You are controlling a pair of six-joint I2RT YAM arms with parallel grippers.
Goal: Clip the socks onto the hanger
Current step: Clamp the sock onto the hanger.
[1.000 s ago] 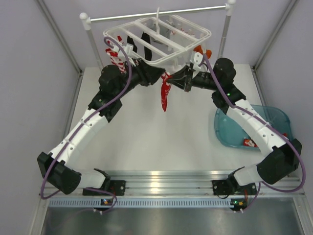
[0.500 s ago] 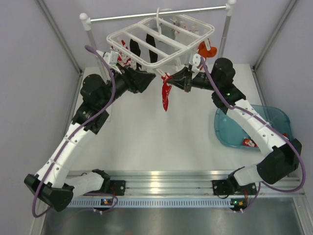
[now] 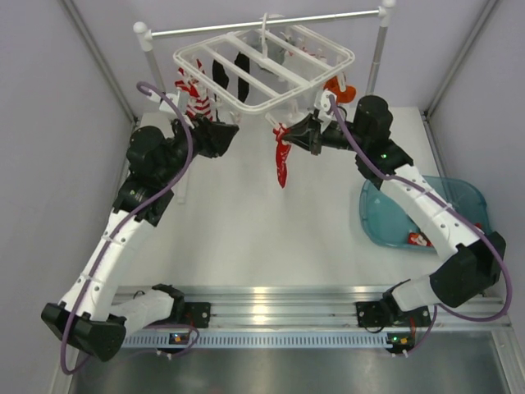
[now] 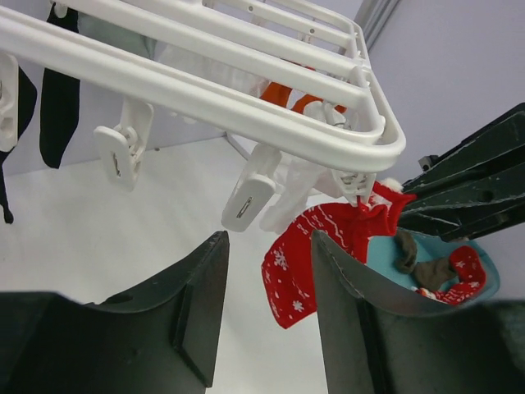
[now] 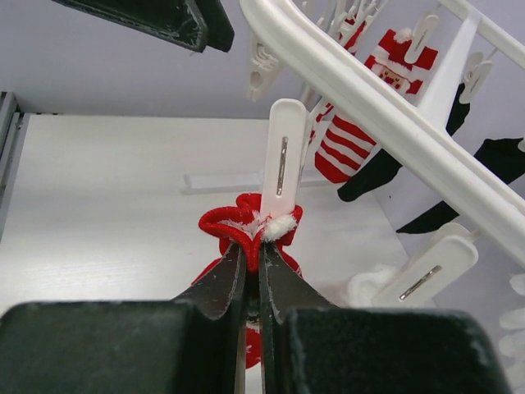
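Red snowflake sock (image 3: 281, 160) dangles below the white plastic drying frame (image 3: 250, 104), upper centre.
Soft, light; best held by the cuff, where the right gripper (image 5: 253, 246) pinches it at a white clip (image 5: 281, 156). Left gripper (image 4: 268, 242) gapes empty.

hanger (image 3: 248, 103) hanging by its hook from rail (image 3: 205, 28) | red sock (image 3: 282, 160) dangling under hanger's near edge | right gripper (image 3: 289, 131) pinching sock's top end | left gripper (image 3: 233, 131) pointing toward hanger's near-left side, apart from sock | blue tray (image 3: 379, 215) sitting at right on table (image 3: 246, 230)
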